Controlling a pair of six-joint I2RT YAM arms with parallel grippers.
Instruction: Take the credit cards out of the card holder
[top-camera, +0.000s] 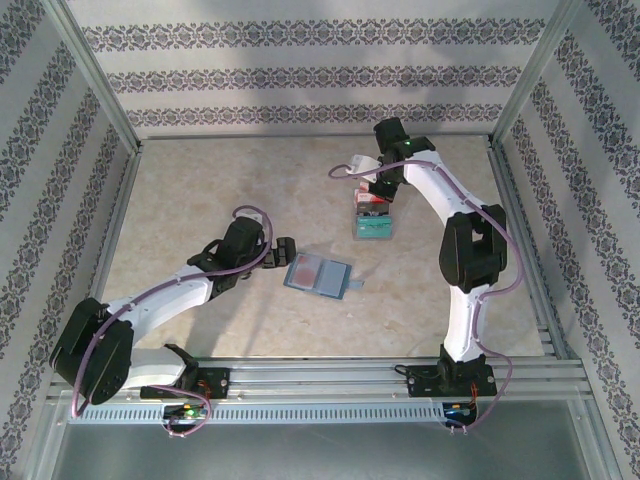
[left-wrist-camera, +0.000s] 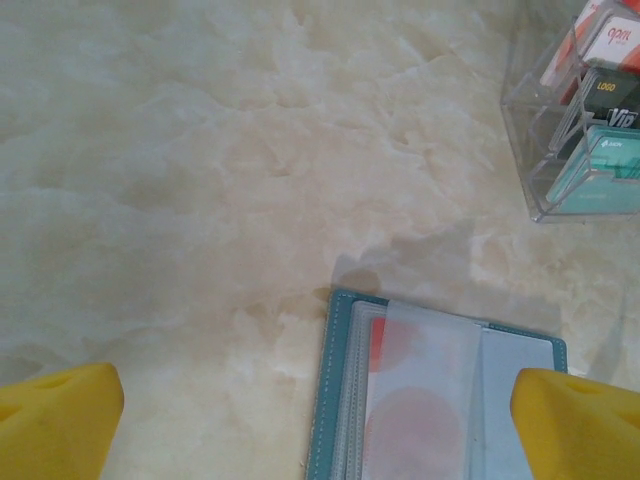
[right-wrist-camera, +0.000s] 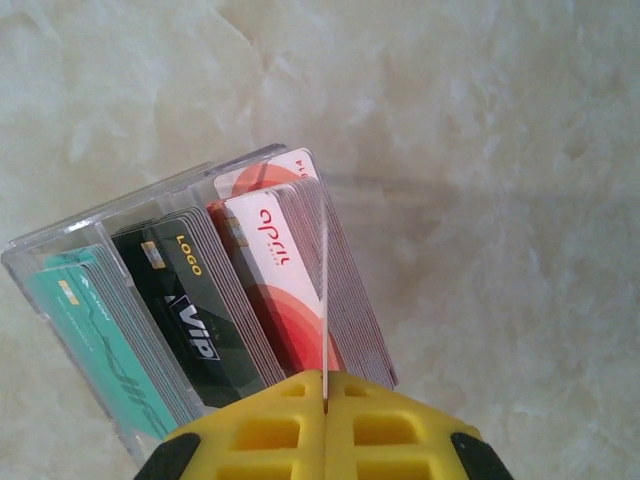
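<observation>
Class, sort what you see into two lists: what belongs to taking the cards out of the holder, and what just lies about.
Job: holder; red card in it; open left gripper; right gripper shut on a thin card; clear rack; its stacked cards.
Lying about: table.

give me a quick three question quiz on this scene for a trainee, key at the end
1. True or false: the left gripper is shut on the open teal folding card holder.
2. In the clear plastic tiered stand, which cards fill the middle row? A) teal cards B) black VIP cards C) red-and-white cards
3. What does the right gripper pinch?
Key: 1 false, its jaws stand wide open. 2 B. 3 a thin card, seen edge-on.
</observation>
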